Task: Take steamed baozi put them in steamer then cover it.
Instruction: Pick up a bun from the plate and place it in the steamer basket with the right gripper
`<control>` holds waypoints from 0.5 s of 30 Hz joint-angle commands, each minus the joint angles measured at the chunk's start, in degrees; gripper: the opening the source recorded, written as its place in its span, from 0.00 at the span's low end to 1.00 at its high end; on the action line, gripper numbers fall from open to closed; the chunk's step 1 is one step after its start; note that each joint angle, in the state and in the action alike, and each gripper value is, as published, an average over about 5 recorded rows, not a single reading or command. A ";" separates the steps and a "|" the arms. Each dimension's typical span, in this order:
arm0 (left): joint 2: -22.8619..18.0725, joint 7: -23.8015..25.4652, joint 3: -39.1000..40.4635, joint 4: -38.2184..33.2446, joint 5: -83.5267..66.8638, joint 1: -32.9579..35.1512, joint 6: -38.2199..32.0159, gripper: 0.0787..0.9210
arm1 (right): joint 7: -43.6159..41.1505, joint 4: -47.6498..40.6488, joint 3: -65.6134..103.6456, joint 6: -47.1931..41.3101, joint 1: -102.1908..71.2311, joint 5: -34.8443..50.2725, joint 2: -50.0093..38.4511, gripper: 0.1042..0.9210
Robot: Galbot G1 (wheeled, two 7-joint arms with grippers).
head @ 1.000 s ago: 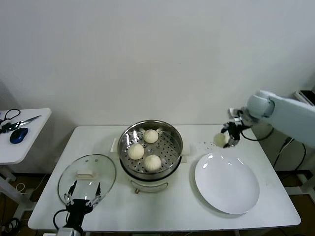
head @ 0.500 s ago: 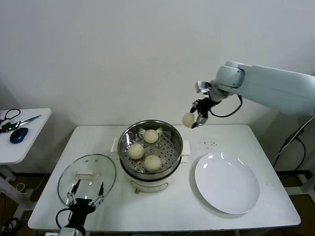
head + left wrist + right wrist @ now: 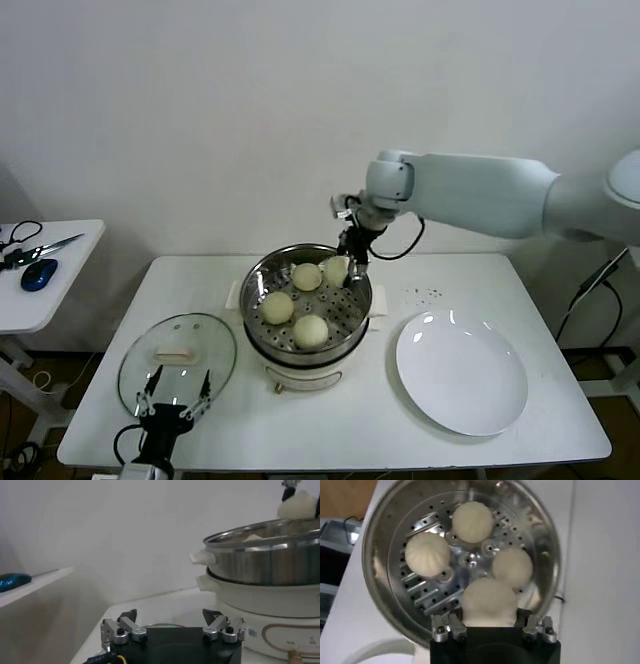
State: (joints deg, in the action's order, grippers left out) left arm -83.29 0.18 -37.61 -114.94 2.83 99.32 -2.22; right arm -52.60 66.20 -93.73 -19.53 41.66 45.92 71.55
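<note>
I'm looking at the steamer [image 3: 306,342] in the middle of the table [image 3: 560,420], three baozi already sitting on its perforated floor: one toward the back [image 3: 306,277], one on the lid side [image 3: 277,307], one at the front [image 3: 310,331]. The free patch of that floor is on the plate side, from the middle toward the front, and my right gripper [image 3: 351,268] hangs a little behind it, just over the steamer's rim, pinching the fourth baozi [image 3: 335,270] between its fingers. From the right wrist camera the held bun [image 3: 489,603] sits straight below the claw with the open holes to its left, so I judge the drop is down with a shift toward the front. It is round, so no long axis to line up.

The cover [image 3: 177,360] lies flat beside the steamer, on the side away from the white plate [image 3: 461,372]. My left gripper [image 3: 173,407] waits at the cover's near edge, fingers spread wide, holding nothing, clearly the nearer arm for the lid.
</note>
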 commanded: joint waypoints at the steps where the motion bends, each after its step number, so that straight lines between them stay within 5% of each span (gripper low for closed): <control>1: -0.22 -0.08 -0.16 0.37 -0.29 -0.22 0.04 0.88 | 0.52 -1.44 -1.50 -0.29 -4.70 -0.69 4.36 0.71; 15: 0.04 -0.03 -0.31 0.70 -0.43 -0.72 0.15 0.88 | 0.43 -3.96 -0.56 -0.02 -6.02 -2.29 4.15 0.73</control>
State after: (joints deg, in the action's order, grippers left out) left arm -83.30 0.13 -37.93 -114.14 2.42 98.70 -2.20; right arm -52.27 63.20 -94.33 -19.51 37.01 44.14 74.70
